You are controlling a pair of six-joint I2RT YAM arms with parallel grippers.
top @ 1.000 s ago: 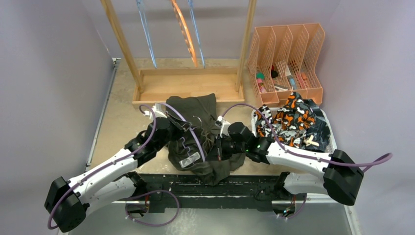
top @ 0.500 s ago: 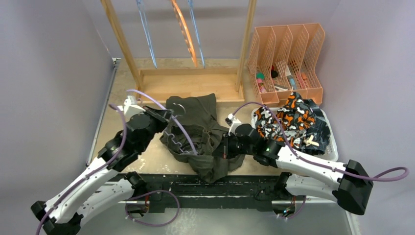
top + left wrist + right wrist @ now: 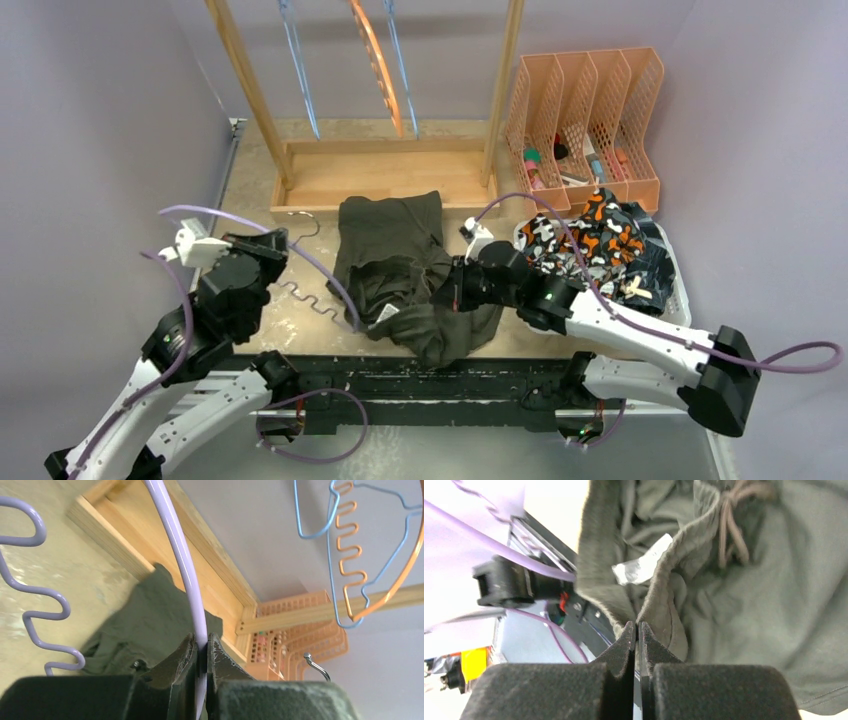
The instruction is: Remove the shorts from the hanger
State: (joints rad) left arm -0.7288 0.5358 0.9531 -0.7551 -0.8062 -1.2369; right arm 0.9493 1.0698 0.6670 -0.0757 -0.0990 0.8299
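Left wrist: left gripper (image 3: 200,652) clamps tight on the lilac hanger (image 3: 186,575) wire; olive shorts (image 3: 150,617) lie beyond on the table (image 3: 50,605). Right wrist: right gripper (image 3: 636,630) is pinched shut on a thin waistband fold of those shorts, beside drawstring (image 3: 730,530) and label (image 3: 642,565). Top: shorts sit mid-table before the wooden rack (image 3: 380,175); hanger lies just left, its near end at the cloth edge, contact unclear. Risk: wavy bar could snag the hem and drag cloth; the thin fold could slip out. Count: one olive pair; white basket (image 3: 682,292) heap shows one orange-blotched pair (image 3: 590,240) plus dark cloth (image 3: 650,265), number unclear; two blue hangers (image 3: 298,75), one orange hanger (image 3: 375,65), one lilac.
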